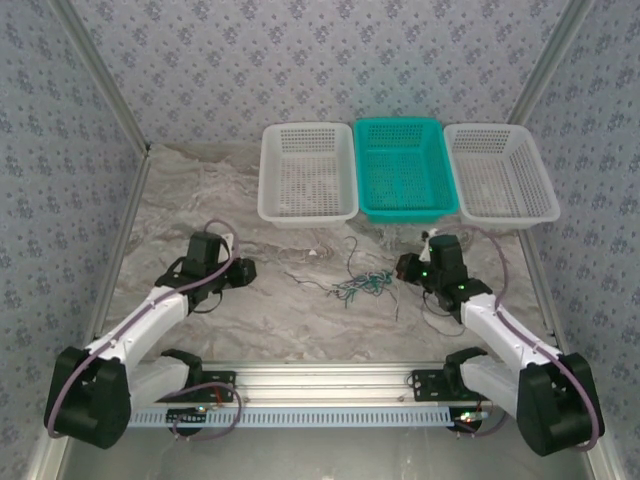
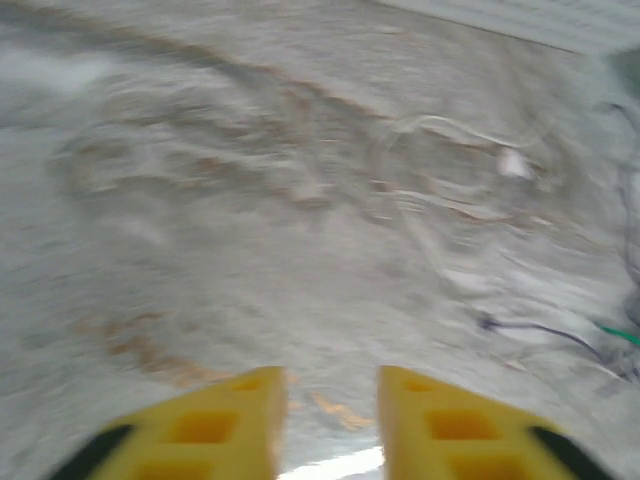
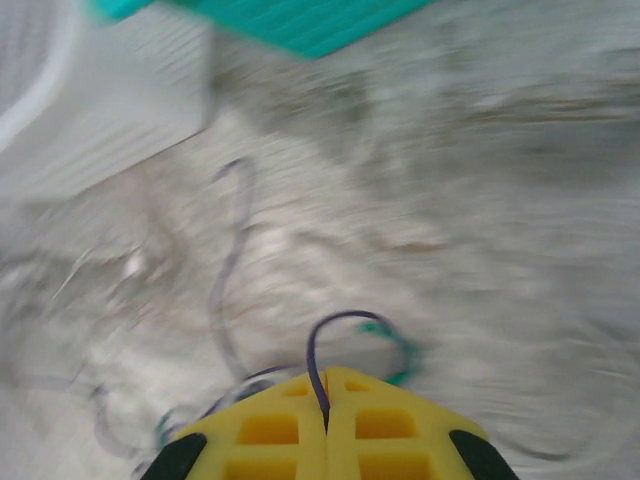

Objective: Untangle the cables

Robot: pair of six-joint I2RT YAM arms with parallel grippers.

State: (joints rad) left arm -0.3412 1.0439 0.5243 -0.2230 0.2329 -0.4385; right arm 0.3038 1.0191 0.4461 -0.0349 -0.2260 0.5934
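Rail (image 1: pixel 330 378), marbled table (image 1: pixel 200 190) (cables (image 1: pixel 358 287) tangled), floral walls (image 1: pixel 320 60).

You can't sort the cables (image 1: pixel 357 284) strand from strand from above: they're too thin there, and where one crosses another is lost. The left wrist view is smeared throughout; the bottom edge cuts the left gripper (image 2: pixel 332 385), and the cable ends (image 2: pixel 540 328) run off the right edge. On the right wrist view (just as blurred) the dark cable (image 3: pixel 310 350) vanishes into the closed seam of the right gripper (image 3: pixel 327 378), and the teal basket (image 3: pixel 300 20) is cropped at the top.
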